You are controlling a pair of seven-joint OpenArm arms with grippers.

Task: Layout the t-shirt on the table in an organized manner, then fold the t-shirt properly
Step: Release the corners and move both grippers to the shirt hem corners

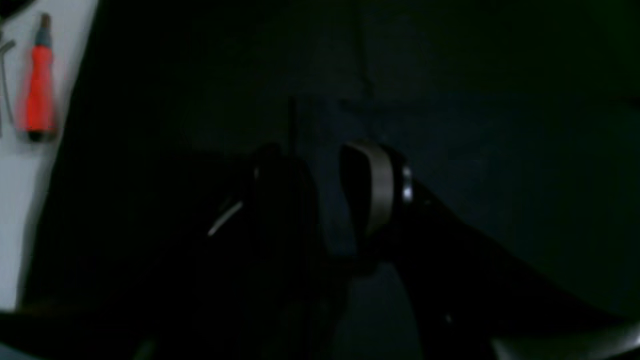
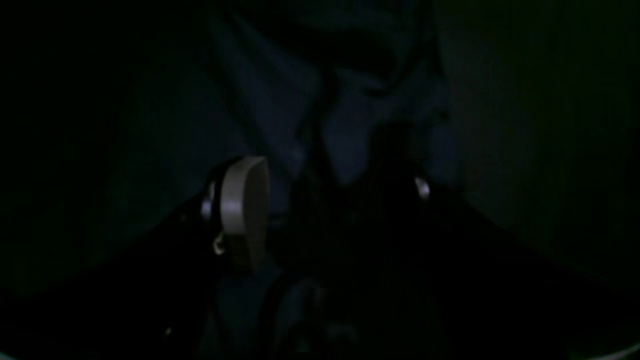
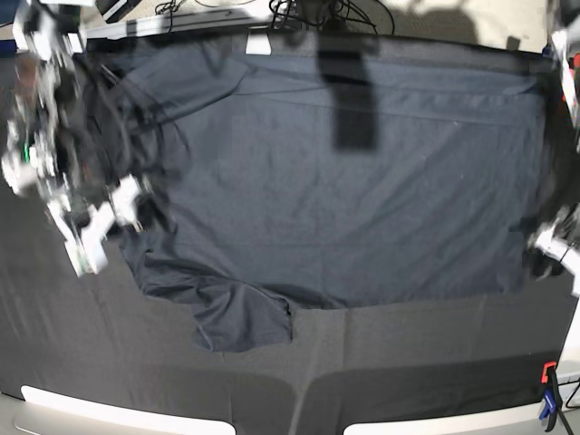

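The dark navy t-shirt (image 3: 344, 199) lies spread wide over the black table (image 3: 408, 362), with one sleeve (image 3: 240, 326) rumpled toward the front. My right gripper (image 3: 109, 227) hangs blurred over the shirt's left edge. In the right wrist view this gripper (image 2: 320, 200) is open, and folds of the t-shirt (image 2: 350, 130) lie beyond its fingers. My left gripper (image 3: 548, 249) sits at the shirt's right edge. The left wrist view shows that gripper (image 1: 325, 195) open too, with nothing between the fingers and the t-shirt (image 1: 475, 150) lying flat below.
A red and blue clamp (image 3: 548, 399) grips the table's front right corner. A red-handled screwdriver (image 1: 39, 85) lies on the pale surface past the table edge. Cables (image 3: 308, 14) run behind the far edge. A small white tag (image 3: 258, 43) shows at the shirt's far side.
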